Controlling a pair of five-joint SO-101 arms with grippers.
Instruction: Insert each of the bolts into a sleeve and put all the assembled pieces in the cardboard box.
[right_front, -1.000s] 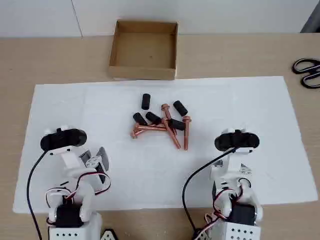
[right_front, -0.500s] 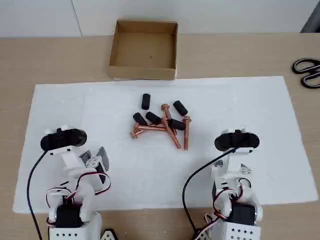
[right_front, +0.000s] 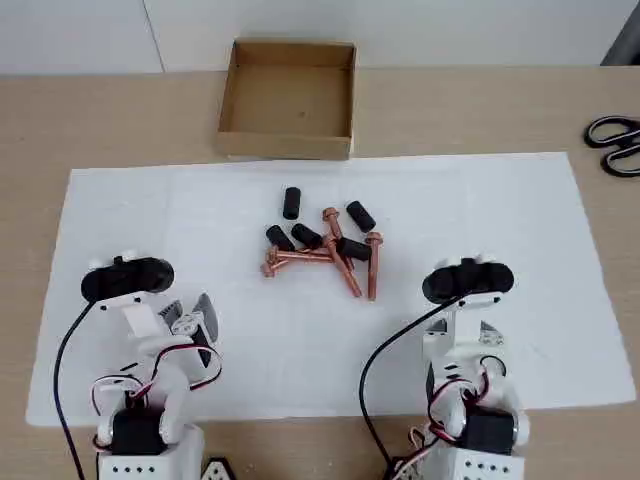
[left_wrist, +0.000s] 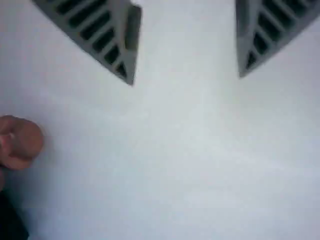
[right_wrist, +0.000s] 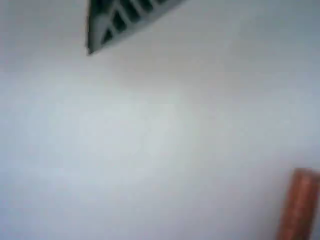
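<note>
Wooden table (right_front: 100, 110), white sheet (right_front: 150, 210) (scissors (right_front: 626, 146) aside), cardboard box (right_front: 285, 145) behind

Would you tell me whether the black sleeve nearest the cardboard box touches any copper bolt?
Apart. The high view shows the sleeve lying alone, with bare white paper between it and the nearest bolt head.

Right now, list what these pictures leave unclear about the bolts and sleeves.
- High view: bolts overlap and sleeves lie across them; exact bolt count unclear.
- Left wrist view: bolt head cut by the edge; shank out of frame.
- Right wrist view: copper shank blurred, cut by the edge; which bolt, unknown.
- High view: scissors cut by the edge.
</note>
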